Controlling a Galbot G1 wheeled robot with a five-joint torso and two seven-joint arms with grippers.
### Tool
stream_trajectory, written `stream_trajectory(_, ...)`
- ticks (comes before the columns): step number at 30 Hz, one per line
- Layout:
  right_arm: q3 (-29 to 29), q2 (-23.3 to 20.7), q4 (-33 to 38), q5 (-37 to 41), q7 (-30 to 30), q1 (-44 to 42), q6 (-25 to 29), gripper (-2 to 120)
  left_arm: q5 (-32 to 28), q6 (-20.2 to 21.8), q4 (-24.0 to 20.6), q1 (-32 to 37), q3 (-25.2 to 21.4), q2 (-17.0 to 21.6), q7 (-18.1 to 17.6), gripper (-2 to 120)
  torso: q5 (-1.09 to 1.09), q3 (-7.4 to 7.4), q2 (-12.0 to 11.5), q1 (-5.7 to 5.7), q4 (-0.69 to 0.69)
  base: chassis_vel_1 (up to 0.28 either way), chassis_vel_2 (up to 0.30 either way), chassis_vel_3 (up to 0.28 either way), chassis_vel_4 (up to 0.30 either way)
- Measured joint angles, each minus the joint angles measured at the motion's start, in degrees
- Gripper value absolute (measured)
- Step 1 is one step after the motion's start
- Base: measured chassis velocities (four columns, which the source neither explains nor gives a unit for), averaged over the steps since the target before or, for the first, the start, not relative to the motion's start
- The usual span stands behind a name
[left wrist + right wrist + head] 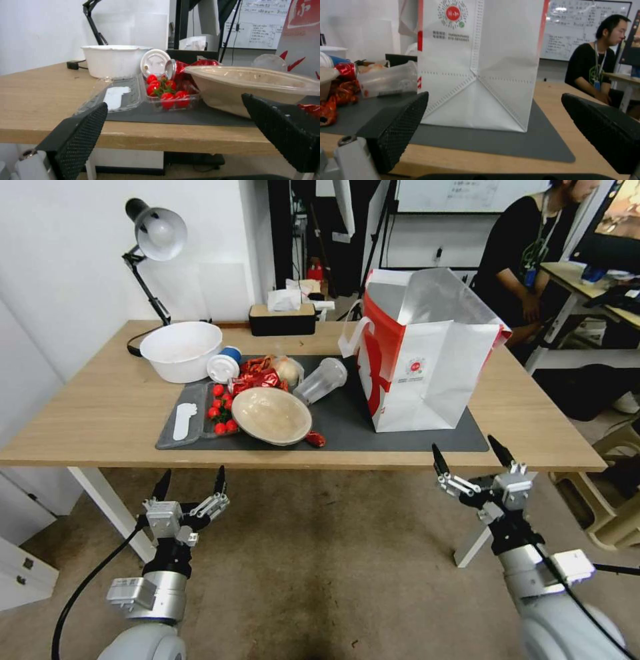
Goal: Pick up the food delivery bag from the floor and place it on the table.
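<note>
A: Where's the food delivery bag (427,360) sitting?
B: Upright on the table (100,407) mat, approx 1 o'clock.
A: Grippers?
B: Left gripper (190,483) & right gripper (472,452) are hanging spread, holding nothing.

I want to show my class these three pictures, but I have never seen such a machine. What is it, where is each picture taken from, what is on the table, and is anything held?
It is a two-armed wheeled robot. The wide picture comes from its head camera, the others from cameras on each wrist, looking out between the claw's black fingers. The left claw and right claw hang open, holding nothing, just short of the table. On its grey mat the bag stands upright. Beside it are a tan bowl, a box of tomatoes, a clear cup on its side and a white tub.
</note>
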Motion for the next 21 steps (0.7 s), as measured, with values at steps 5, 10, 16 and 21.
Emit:
stream_trajectory(5,-0.54,1.1,-0.94,-0.63,0.17,-0.46,0.69,100,-0.08,-0.02,0.04,-0.01,-0.08,0.15,0.01,100,0.0,0.0,0.0,0.01,-0.01,0.0,0.0,0.0,0.0)
stream_trajectory(10,-1.34,1.99,-1.66,-1.33,0.52,-0.28,1.39,100,-0.21,-0.05,0.06,-0.02,-0.09,0.23,0.02,100,0.0,0.0,0.0,0.01,0.0,0.0,0.0,0.0,0.0)
stream_trajectory(16,-2.11,2.3,-1.95,-2.17,1.12,-0.16,1.42,100,-0.35,-0.07,0.1,-0.03,-0.08,0.23,0.03,100,0.0,0.0,0.0,0.01,0.0,0.0,0.0,0.0,0.0)
stream_trajectory(21,-2.12,2.44,-2.19,-2.47,1.19,-0.03,1.44,100,-0.45,-0.14,0.17,-0.07,-0.08,0.24,0.03,100,0.0,0.0,0.0,0.01,0.0,0.0,0.0,0.0,0.0)
